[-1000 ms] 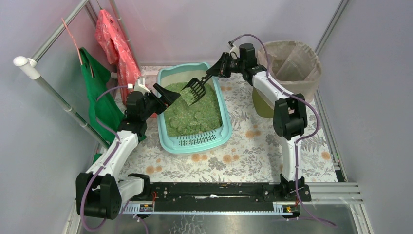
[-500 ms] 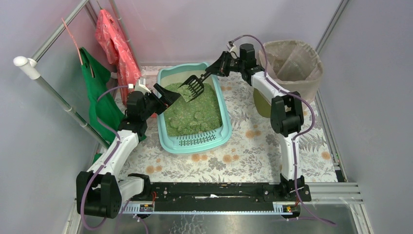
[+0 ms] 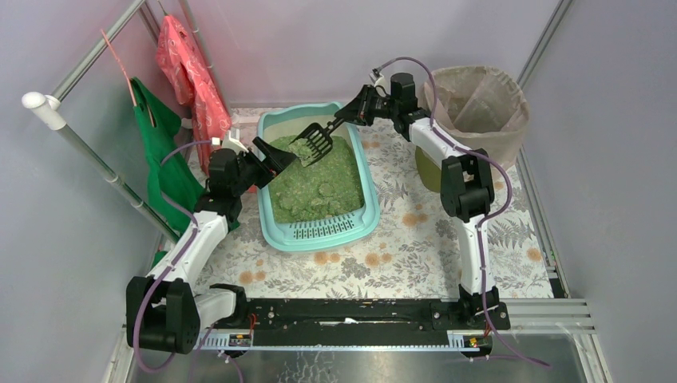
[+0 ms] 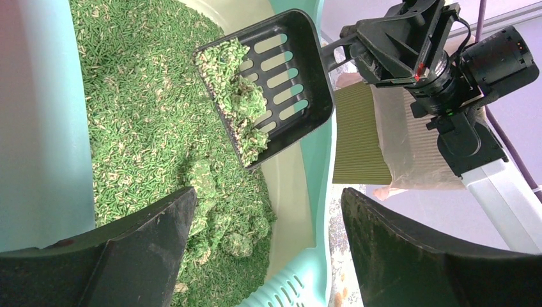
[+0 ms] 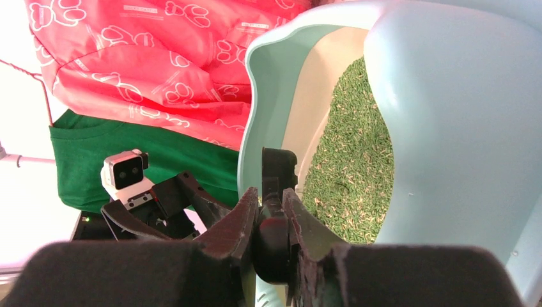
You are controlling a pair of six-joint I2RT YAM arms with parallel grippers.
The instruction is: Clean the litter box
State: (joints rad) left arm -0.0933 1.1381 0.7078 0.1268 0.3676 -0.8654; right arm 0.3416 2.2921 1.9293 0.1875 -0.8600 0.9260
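The pale turquoise litter box (image 3: pixel 369 191) sits mid-table, full of green granules (image 3: pixel 315 179), its slotted grille step at the near end. My right gripper (image 3: pixel 354 112) is shut on the handle of a black slotted scoop (image 3: pixel 316 140), held above the box's far end with a clump of litter (image 4: pixel 240 99) on it. In the right wrist view the fingers (image 5: pixel 240 220) clamp the scoop handle (image 5: pixel 275 211). My left gripper (image 3: pixel 270 157) is open and empty, at the box's left rim (image 4: pixel 45 128) over the granules. Several clumps (image 4: pixel 220 217) lie in the litter.
A round olive bin with a beige bag liner (image 3: pixel 477 104) stands at the back right. A green bag (image 3: pixel 164 159) and a red bag (image 3: pixel 192 76) hang from a rack at the left. The table has a floral cover (image 3: pixel 415 239).
The right gripper has barely moved the scoop with its clump, still above the box's far end. The left arm has barely moved.
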